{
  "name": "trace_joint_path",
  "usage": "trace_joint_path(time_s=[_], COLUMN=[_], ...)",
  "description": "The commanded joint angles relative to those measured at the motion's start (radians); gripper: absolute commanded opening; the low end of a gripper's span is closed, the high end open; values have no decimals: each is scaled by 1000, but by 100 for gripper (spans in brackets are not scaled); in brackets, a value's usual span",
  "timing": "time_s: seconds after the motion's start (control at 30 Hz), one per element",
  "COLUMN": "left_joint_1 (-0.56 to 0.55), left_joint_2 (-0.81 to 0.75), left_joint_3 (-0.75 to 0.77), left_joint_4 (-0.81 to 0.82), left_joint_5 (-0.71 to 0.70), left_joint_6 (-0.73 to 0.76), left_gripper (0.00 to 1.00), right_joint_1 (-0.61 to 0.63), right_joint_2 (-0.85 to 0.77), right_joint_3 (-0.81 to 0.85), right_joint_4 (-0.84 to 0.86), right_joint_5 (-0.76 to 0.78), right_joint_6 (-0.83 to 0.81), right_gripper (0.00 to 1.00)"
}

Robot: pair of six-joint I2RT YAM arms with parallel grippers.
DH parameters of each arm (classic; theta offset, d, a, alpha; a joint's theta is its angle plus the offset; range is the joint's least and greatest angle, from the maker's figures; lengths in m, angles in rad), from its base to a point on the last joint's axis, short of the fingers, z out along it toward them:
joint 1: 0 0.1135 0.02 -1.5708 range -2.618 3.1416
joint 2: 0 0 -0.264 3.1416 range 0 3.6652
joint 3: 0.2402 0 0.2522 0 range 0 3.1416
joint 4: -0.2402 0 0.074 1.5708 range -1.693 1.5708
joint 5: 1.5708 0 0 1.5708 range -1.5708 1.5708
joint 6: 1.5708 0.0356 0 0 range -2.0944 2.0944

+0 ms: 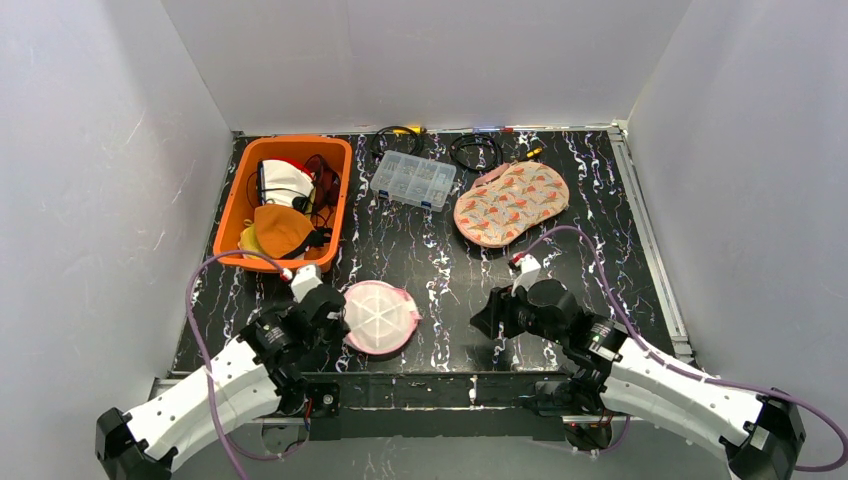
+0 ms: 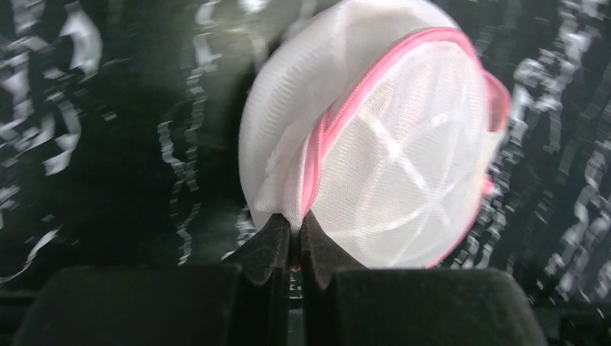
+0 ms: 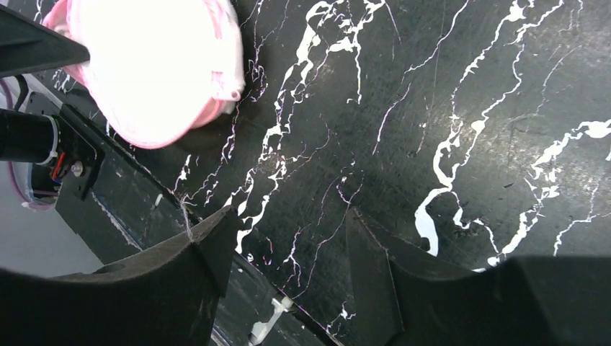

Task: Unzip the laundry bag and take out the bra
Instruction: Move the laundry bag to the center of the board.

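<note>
The left claw (image 2: 295, 238) pinches the laundry bag (image 2: 389, 144) at its zip seam; the right claw (image 3: 288, 252) hangs open. Unzipping and bra removal remain.

Soft, even light is coming from overhead, casting faint shadows. The laundry bag (image 3: 151, 65) is glaring, overexposed, in the right wrist view. In the left wrist view, the table (image 2: 108, 144) left of it is smearing with blur.

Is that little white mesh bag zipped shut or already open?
Shut, where visible: on the bag the pink zipper runs closed, no gap, with the left gripper pinching its edge.
</note>
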Motion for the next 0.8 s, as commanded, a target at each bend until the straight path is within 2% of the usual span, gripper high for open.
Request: trace_joint_path(time_s=[0.0, 0.13, 0.37, 0.53, 0.7, 0.77], left_joint_1=[28, 92, 212, 221, 223, 224], left_joint_2=[53, 102, 99, 96, 96, 106], left_joint_3=[3, 13, 15, 23, 31, 38], left_joint_4=[-271, -301, -335, -378, -431, -460], left_joint_5=[-198, -209, -207, -221, -268, -279], left_joint_6=[-229, -274, -295, -341, -447, -484], left_gripper=[0, 0, 0, 0, 0, 7], right_joint_1=[-1, -2, -2, -2, -2, -2], right_joint_2=[24, 33, 28, -1, -21, -31], right_joint_3=[2, 5, -2, -8, -12, -12], right_joint_4=[91, 107, 115, 98, 81, 71], right_joint_5=[-26, -37, -44, -33, -26, -21], right_joint_6=[12, 11, 7, 5, 5, 4], right_gripper=[64, 64, 64, 64, 64, 64])
